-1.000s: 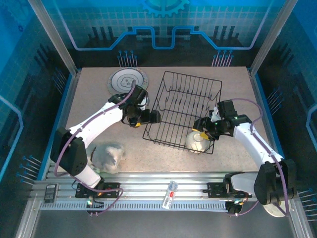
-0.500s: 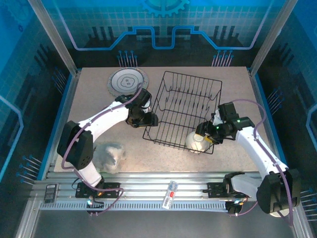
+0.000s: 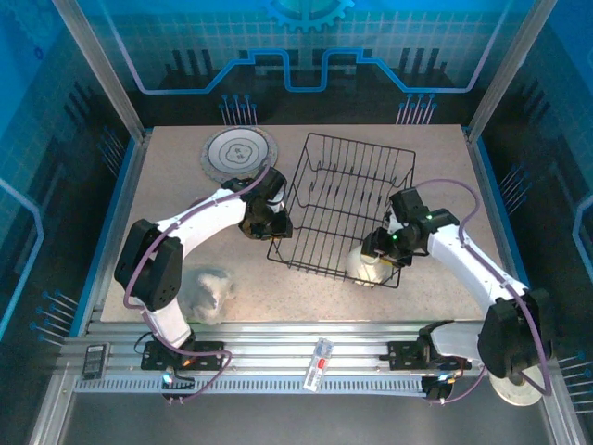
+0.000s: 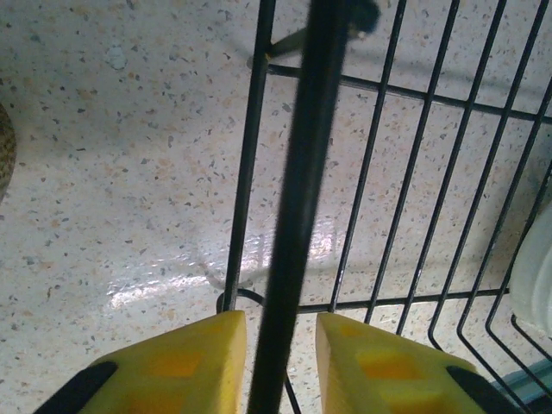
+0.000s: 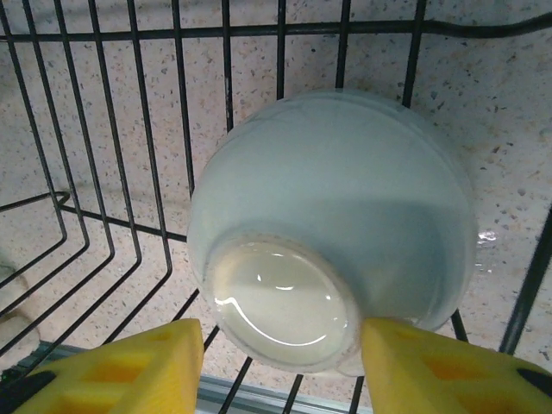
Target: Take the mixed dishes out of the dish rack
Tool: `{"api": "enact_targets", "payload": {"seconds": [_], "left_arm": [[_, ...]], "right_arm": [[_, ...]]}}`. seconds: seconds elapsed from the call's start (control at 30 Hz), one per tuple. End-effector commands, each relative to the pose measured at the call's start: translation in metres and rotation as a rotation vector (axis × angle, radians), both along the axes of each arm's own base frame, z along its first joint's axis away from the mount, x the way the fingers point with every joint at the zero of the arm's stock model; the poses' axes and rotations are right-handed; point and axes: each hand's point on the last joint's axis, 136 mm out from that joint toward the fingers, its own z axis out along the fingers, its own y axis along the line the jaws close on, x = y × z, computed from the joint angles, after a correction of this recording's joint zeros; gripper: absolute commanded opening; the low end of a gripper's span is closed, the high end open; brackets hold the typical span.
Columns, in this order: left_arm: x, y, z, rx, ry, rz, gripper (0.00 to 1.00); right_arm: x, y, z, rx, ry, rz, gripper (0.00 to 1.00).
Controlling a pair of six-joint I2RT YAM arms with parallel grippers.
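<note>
On the speckled bench [image 3: 167, 185], our left end effector [image 4: 280, 336], barely spread, straddles the black wire dish rack [image 4: 302, 155]. The right end effector [image 5: 280, 345] is not yet pinching the pale round bowl [image 5: 336, 198].

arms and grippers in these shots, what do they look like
The left arm and right arm have white rounded links, black joints and a loose purple cable each. The left gripper and right gripper have blocky yellow fingers with black patches.

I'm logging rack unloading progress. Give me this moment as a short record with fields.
left gripper: straddles a side wire of the dish rack; contact unclear
right gripper: flanks the white bowl; not yet gripping
white bowl: in rack's near right corner, foot facing wrist camera
patterned plate: flat on the table, left of rack
</note>
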Motion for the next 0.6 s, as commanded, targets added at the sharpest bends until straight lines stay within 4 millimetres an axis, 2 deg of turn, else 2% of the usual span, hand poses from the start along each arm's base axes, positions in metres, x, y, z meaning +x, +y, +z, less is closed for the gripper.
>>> {"api": "enact_targets", "payload": {"seconds": [0.0,0.17,0.4,0.57], "left_arm": [[-0.001,-0.014,0.004,-0.069,0.015,-0.006,0.24],[-0.004,-0.022,0.000,-0.083,0.031,-0.010,0.20],[-0.008,-0.033,-0.002,-0.099,0.053,-0.011,0.18],[-0.005,-0.032,0.003,-0.097,0.042,-0.006,0.18]], "right_arm": [[0.008,0.004,-0.005,-0.046,0.003,0.026,0.51],[0.017,0.021,-0.012,-0.043,0.016,0.051,0.49],[0.052,0.052,-0.020,0.028,0.014,0.049,0.44],[0.069,0.068,-0.012,0.053,-0.002,0.082,0.43]]}}
